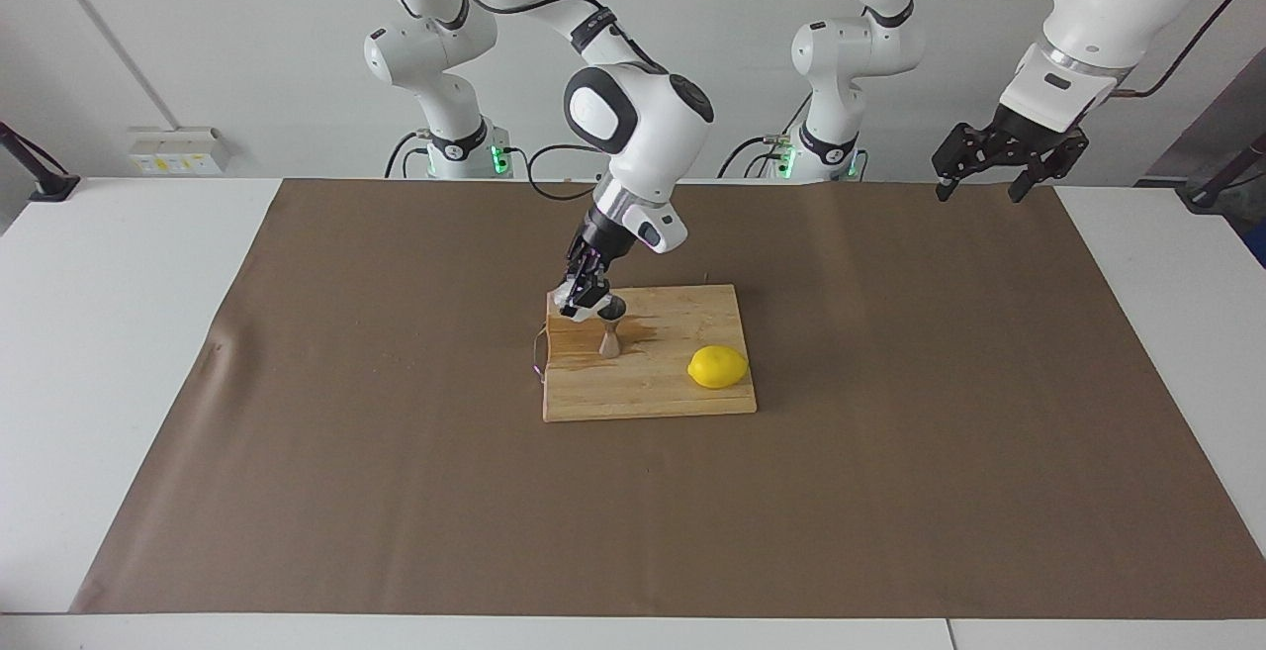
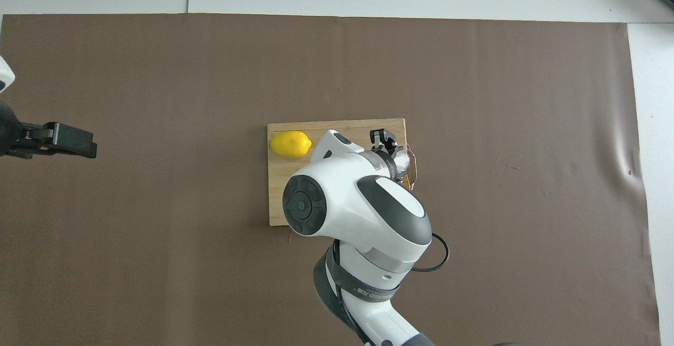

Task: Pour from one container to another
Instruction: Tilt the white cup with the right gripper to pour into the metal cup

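The cutting board (image 1: pixel 682 398) lies on the brown mat (image 1: pixel 396 492) and serves as the reference for every position below.

Right gripper (image 1: pixel 584 306): positioned over the middle of the board's edge at the right arm's end. Its fingers are clamped on the clear cup (image 1: pixel 590 305), which is held tilted above the rim of the jigger (image 1: pixel 610 337). In the overhead view the arm covers most of this area; only part of the cup (image 2: pixel 401 160) shows at the board's edge.

Jigger: stands upright on the board, directly under the tilted cup. A dark wet patch on the wood lies beside it.

Lemon (image 1: pixel 717 367): rests on the board toward the left arm's end, well apart from the jigger.

Left gripper (image 1: pixel 989 172): waits in the air over the mat's edge at the left arm's end, well clear of the board. Its fingers stand wide and hold nothing.
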You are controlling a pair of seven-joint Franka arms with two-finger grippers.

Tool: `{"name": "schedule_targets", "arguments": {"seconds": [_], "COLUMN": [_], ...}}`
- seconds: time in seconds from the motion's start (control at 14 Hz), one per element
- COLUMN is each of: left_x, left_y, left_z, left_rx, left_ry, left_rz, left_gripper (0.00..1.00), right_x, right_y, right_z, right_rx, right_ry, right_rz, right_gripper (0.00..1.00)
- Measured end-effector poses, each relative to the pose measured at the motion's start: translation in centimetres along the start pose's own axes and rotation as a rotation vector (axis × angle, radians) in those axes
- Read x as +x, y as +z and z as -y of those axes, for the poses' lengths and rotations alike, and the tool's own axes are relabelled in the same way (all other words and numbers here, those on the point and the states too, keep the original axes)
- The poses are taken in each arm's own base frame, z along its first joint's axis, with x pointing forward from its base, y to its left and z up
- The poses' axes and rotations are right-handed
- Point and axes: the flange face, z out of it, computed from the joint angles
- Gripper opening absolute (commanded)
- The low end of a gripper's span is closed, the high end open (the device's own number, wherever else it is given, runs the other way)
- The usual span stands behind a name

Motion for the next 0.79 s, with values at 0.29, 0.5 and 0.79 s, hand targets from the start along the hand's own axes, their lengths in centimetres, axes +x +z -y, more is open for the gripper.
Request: {"name": "schedule_targets", "arguments": {"seconds": [0.29,0.5,0.79], "left_x": [-0.01,-0.01,-0.01], "left_y": [-0.01,0.00,0.00], "left_z": [0.00,0.00,0.00], "left_rx": [0.000,0.000,0.000], "left_ry": [0.000,0.000,0.000], "left_rz": [0.000,0.000,0.000], "left_gripper": [1.00,1.00,1.00], "right_x": [0.01,-0.13,-0.90], "right_y": [0.19,0.03,-0.63], "right_z": [0.10,0.06,-0.22], "right_rx": [0.002,0.000,-0.009], "right_ry": [-0.002,0.000,0.015], "right_rz": [0.003,0.002,-0.004], "right_gripper": [0.00,0.00,0.00]}}
